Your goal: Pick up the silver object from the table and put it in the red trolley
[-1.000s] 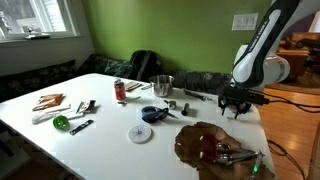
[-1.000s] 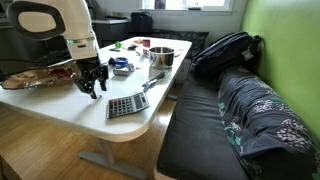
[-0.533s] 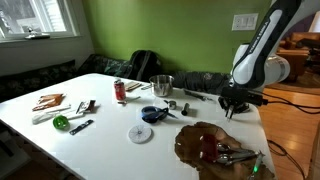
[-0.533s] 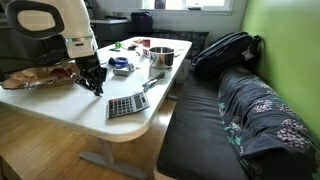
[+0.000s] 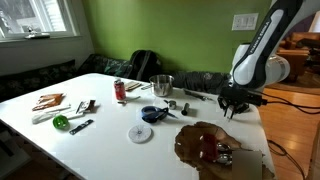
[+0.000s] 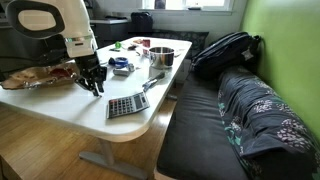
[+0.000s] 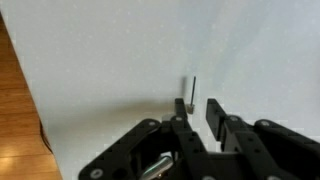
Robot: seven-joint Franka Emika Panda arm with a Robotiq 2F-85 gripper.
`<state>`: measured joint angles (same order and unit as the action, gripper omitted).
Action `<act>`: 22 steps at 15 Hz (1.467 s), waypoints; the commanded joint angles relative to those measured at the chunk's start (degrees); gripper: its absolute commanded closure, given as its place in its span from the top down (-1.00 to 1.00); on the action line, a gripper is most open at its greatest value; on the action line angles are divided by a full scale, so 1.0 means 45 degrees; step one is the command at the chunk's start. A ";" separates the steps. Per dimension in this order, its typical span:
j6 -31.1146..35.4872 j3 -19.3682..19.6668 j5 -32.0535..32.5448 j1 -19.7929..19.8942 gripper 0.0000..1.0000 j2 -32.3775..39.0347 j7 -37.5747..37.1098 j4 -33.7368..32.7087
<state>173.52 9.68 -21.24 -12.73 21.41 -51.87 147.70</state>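
The red trolley point(image 5: 209, 151) stands on a brown tray point(image 5: 190, 140) at the table's near corner, with small shiny parts beside it. A silver metal cup point(image 5: 161, 85) stands mid-table and also shows in an exterior view point(image 6: 161, 56). A small silver piece point(image 5: 171, 104) lies near it. My gripper point(image 5: 233, 106) hangs just above bare white table near the edge, also seen in an exterior view point(image 6: 93, 84). In the wrist view point(image 7: 198, 112) its fingers stand a narrow gap apart with a small silver tip between them. A thin dark rod point(image 7: 193, 88) lies on the table just beyond the fingertips.
An upright red can point(image 5: 120, 90), a blue object point(image 5: 152, 113), a white disc point(image 5: 139, 133) and a green thing point(image 5: 60, 122) are on the table. A calculator point(image 6: 126, 104) lies by the gripper. A backpack point(image 6: 224, 50) rests on the dark couch beside the table.
The gripper's fingers have drawn closer together than a second ago. The long shiny piece at the tray's right side is now partly hidden. The arm has hardly moved.
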 commanded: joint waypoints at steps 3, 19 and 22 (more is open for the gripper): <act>-0.0297 0.0395 0.0536 -0.0305 -0.54 0.0020 -0.0781 0.0007; -0.0676 0.0596 0.1185 -0.0537 -0.96 0.0397 -0.1518 -0.0249; -0.0449 0.0250 0.1424 -0.0282 -0.96 -0.1205 -0.0800 0.0826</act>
<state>172.12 11.29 -16.53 -14.31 22.92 -57.02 146.92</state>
